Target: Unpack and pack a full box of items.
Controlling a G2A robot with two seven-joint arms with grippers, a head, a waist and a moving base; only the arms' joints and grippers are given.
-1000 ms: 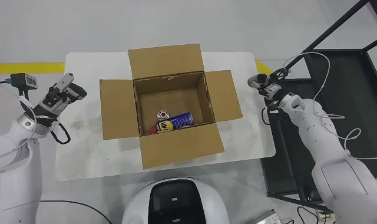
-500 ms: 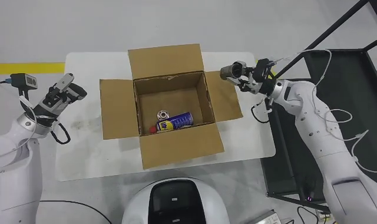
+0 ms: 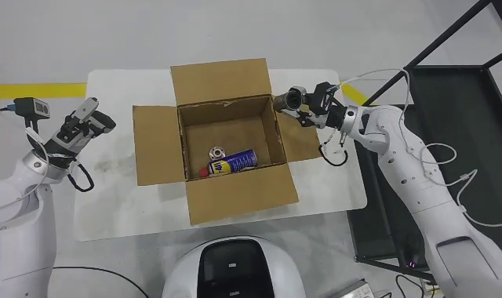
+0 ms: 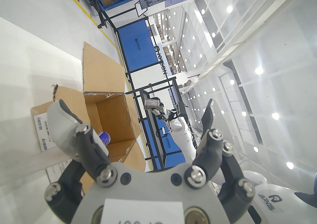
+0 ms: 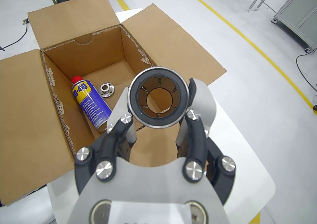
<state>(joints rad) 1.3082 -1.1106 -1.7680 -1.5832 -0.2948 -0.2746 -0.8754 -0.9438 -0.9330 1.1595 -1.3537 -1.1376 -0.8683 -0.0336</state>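
A: Right gripper (image 5: 159,103) clamped across a short metal sleeve (image 5: 158,123), bore facing the wrist camera. Hollow cylinder, steel body, dark rims.
B: Position?
A: In the air, about over the right wall of the open cardboard box (image 3: 227,82), toward its far corner. On the box floor lies a blue-and-yellow spray can (image 3: 233,162), red cap to the left, with a small metal flange (image 3: 216,151) just beside it.
B: Risks?
A: Smooth round steel between two narrow pads may slip or pivot. Let go too early, it would likely strike the right flap and roll onto the worktop (image 3: 118,212). A high drop could dent the can.
B: Left gripper (image 4: 135,108)?
A: Fingers apart, empty, by the worktop's left edge.
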